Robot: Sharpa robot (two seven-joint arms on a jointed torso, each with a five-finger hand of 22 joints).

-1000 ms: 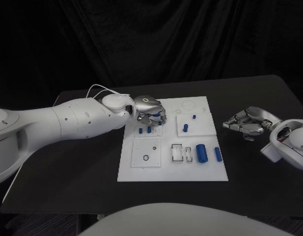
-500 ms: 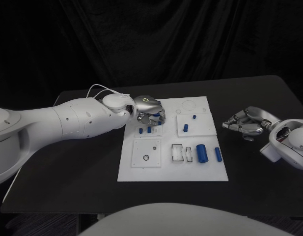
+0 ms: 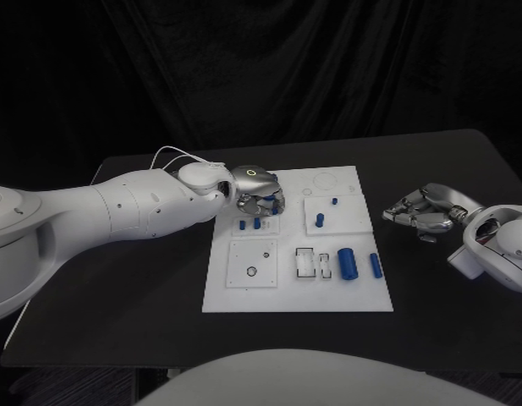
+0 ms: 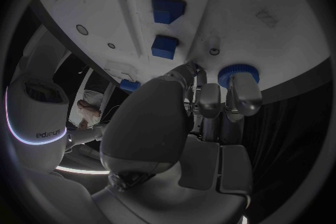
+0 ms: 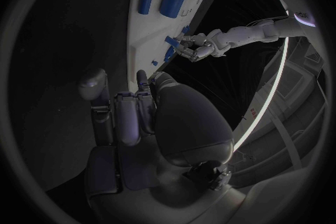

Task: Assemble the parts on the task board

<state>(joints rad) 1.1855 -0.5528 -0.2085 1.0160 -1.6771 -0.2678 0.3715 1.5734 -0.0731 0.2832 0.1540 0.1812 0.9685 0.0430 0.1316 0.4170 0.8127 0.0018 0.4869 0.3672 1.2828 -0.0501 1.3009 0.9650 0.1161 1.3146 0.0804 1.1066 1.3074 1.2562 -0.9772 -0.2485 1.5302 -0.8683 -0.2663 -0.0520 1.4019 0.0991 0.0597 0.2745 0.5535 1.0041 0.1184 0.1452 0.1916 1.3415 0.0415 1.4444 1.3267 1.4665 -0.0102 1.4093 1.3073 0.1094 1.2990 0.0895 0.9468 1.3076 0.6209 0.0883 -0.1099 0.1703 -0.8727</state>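
Little has changed over the last second: the desk [image 3: 151,279], the board [image 3: 288,292] and both arms sit where they were. That suggests a slow, fine step under way, probably seating a part, rather than a reach or a carry.

The left robot hand [image 3: 258,200] stays over the board's far left corner, fingers curled down; in the left wrist view its fingertips [image 4: 241,95] pinch a round blue ribbed part [image 4: 238,74] right at the board's surface. Two blue blocks [image 4: 168,9] lie just beyond it. The right robot hand [image 3: 420,213] hangs above the desk beside the board's right edge, fingers curled in on nothing.

The only readable writing is a small word on the robot's own casing, "sharpa" upside down, in the left wrist view.
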